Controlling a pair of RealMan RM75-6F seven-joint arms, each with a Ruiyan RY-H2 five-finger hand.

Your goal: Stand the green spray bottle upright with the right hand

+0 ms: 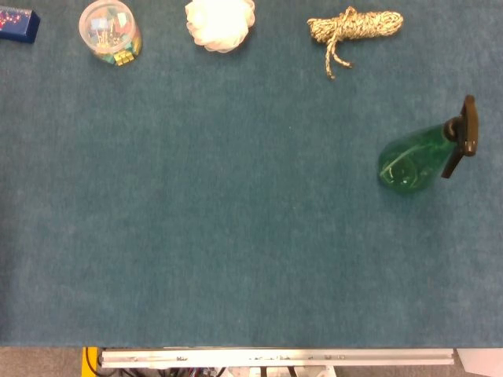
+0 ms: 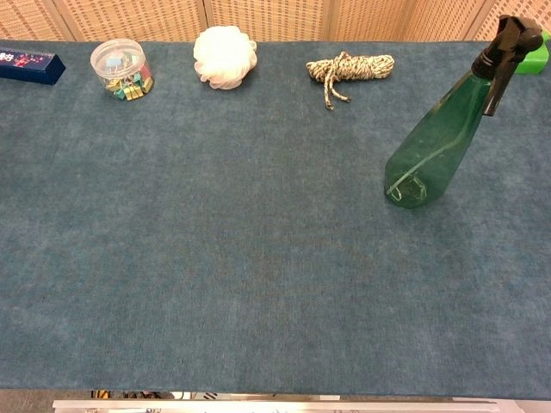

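Green spray bottle (image 1: 415, 161) stands upright on its base at about 3 o'clock on the blue-carpeted table (image 2: 258, 258), close to the right edge, with its black trigger head (image 1: 464, 133) topmost. In the chest view the bottle (image 2: 435, 142) rises as a cone from a wide base to the dark nozzle near the far right corner.

Neither hand shows in the head view or the chest view, so whether their fingers are apart or together cannot be told (both arms are out of frame as well). Nothing touches the bottle.

Outward from the bottle, at about 1 o'clock along the far edge, lies a coiled bundle of speckled rope (image 1: 354, 27), well apart from it. At 12 o'clock sits a white mesh bath puff (image 1: 220, 22). Toward 11 o'clock stands a clear round tub of coloured clips (image 1: 109, 31), and at the far left corner, about 10 o'clock, lies a dark blue box (image 1: 17, 23). Just behind the bottle's nozzle in the chest view, a bright green item (image 2: 535, 57) sits at the table's far right corner; what it is cannot be told.
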